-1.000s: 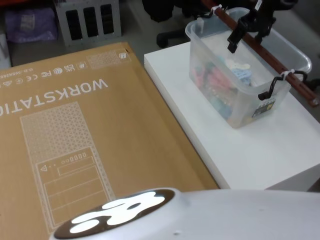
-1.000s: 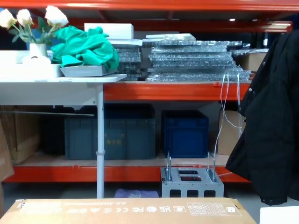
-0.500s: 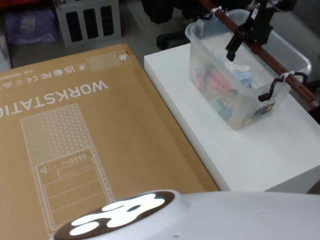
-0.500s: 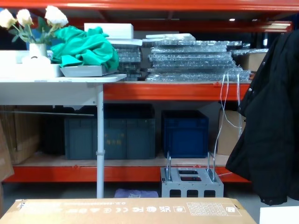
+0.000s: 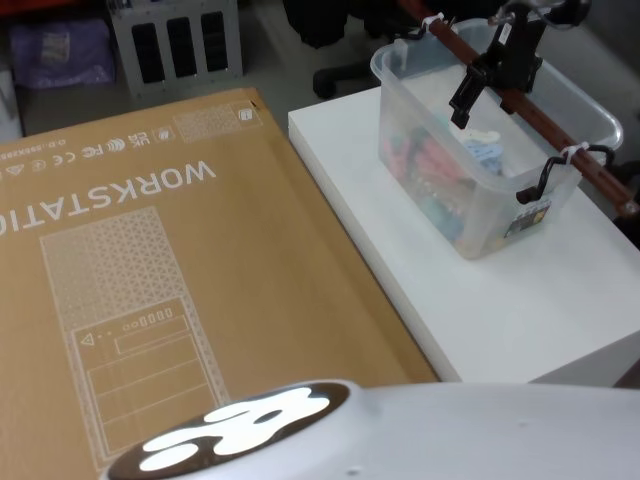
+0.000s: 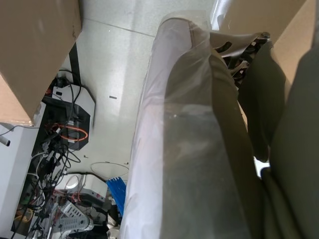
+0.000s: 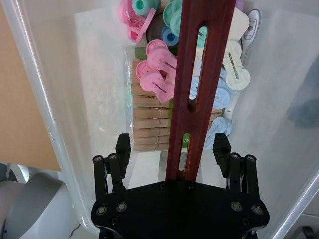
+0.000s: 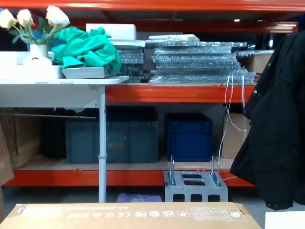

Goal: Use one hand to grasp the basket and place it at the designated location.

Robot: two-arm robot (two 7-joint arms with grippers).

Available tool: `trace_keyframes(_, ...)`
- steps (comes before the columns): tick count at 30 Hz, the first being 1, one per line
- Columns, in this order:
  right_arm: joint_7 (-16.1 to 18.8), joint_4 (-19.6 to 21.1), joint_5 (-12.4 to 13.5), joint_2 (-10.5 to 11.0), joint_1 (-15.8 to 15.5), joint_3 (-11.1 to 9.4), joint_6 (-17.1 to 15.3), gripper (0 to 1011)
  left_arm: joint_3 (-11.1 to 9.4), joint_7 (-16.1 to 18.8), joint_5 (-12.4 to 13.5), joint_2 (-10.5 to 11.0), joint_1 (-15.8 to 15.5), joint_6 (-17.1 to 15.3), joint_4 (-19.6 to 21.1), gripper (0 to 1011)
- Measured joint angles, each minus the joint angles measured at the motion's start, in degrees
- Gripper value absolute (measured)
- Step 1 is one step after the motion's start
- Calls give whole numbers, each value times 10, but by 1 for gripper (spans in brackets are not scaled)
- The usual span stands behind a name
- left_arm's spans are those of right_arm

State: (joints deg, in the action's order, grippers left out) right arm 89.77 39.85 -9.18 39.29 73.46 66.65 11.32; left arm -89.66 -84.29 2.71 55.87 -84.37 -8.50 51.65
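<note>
Since the earlier frame the right gripper point(image 5: 484, 92) has come a little lower and closer to the handle point(image 5: 535, 120), while the basket point(image 5: 455, 200) has not moved. The gripper now sits over the middle part of the handle, near the far half of the basket. In the right wrist view the right gripper point(image 7: 172, 145) has its fingers point(image 7: 123, 145) spread apart, one on each side of the red-brown handle point(image 7: 202, 84). We see a gap between each pad and the bar, so nothing is pinched yet.

The basket stands on the white table point(image 5: 520, 310), toward its far right part, and its handle lies across the top from rim to rim. One end of the handle sticks out past the near right corner. Through the open top we see pink, mint and pale blue plastic clips point(image 7: 157, 62) and a row of wooden clothes pegs point(image 7: 149, 117) lying on the bottom. The translucent wall of the basket point(image 7: 45, 99) runs along one side of the gripper.

To the left of the white table, just beside it, lies a large flat cardboard box point(image 5: 150, 260).
</note>
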Motion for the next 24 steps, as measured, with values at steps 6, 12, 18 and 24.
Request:
trace_keyframes(6, 0, -7, -2, -5, 2, 1, 4, 1001, 0, 0, 0, 0, 0, 0, 0, 0)
trace_keyframes(12, 2, -11, -3, -9, 3, 3, 4, 979, 0, 0, 0, 0, 0, 0, 0, 0)
trace_keyframes(18, 0, -4, -3, -6, 0, 2, 5, 846, 0, 0, 0, 0, 0, 0, 0, 0)
trace_keyframes(24, 0, 0, -3, -4, -1, 2, 6, 657, 0, 0, 0, 0, 0, 0, 0, 0)
